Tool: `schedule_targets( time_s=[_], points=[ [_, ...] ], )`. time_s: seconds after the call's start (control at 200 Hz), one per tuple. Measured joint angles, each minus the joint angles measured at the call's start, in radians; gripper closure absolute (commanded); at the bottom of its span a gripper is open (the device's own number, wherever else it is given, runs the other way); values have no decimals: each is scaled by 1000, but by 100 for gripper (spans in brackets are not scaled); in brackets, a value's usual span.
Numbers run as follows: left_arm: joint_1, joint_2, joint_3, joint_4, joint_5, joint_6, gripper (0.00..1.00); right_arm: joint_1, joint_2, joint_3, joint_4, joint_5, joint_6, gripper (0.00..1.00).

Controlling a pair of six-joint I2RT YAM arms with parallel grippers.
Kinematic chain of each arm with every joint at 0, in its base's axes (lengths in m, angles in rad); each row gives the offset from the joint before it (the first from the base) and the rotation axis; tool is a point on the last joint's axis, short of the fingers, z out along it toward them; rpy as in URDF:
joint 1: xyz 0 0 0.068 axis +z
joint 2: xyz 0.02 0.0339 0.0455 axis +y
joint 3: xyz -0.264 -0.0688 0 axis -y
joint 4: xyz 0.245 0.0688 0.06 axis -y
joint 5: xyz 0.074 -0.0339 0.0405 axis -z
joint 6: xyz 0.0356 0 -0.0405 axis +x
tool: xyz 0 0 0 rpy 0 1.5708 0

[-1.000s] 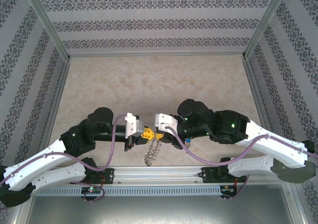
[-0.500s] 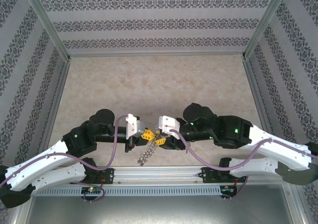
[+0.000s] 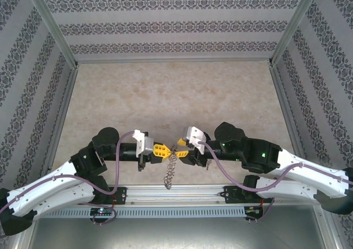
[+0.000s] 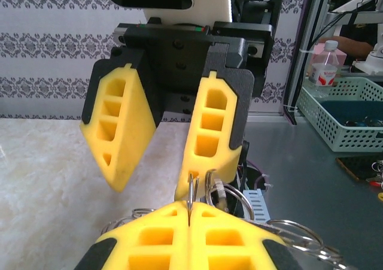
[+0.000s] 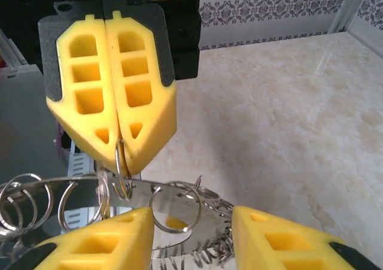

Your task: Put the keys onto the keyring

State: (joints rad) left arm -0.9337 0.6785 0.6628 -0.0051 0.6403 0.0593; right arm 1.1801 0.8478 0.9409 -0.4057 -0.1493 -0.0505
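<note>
Near the front edge of the beige marbled tabletop [image 3: 165, 94], the white-and-black left arm reaches inward. Its yellow foam-padded left fingers [image 3: 160, 151] point toward the right arm. These left fingers [image 4: 155, 240] are clenched tip to tip, and a thin strip of metal stands up out of the seam between them. From the right wrist camera, the left fingers [image 5: 90, 84] are pressed flat together and pinch one small wire loop at the rim of the flat grey metal keyring [image 5: 173, 201].

The keyring [image 3: 171, 163] is between the two arms, held off the tabletop. From above, its fringe of wire loops trails down toward the near rail. In the left wrist view, several of its loops [image 4: 230, 192] curl just past the clenched tips.

On the right, the yellow right fingers [image 3: 181, 143] face the left ones at close range. They are released: the right fingers [image 5: 105, 246] stand well apart, and the ring's grey plate runs across the gap between them. Whether either pad touches the plate I cannot tell. The left wrist view shows the same spread right fingers [image 4: 119, 126] opposite.
</note>
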Motion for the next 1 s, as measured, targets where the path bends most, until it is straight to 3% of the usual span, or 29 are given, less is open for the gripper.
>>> schedule_targets(
  time_s=[0.175, 0.515, 0.999],
  points=[
    [0, -7, -3, 20, -4, 0, 100, 1, 7, -7, 37, -28, 0, 70],
    [0, -10, -6, 28, 12, -1, 100, 40, 20, -7, 52, -32, 0, 47],
    [0, -9, -6, 29, -32, 0, 100, 55, 5, -13, 73, -1, 2, 44]
  ],
)
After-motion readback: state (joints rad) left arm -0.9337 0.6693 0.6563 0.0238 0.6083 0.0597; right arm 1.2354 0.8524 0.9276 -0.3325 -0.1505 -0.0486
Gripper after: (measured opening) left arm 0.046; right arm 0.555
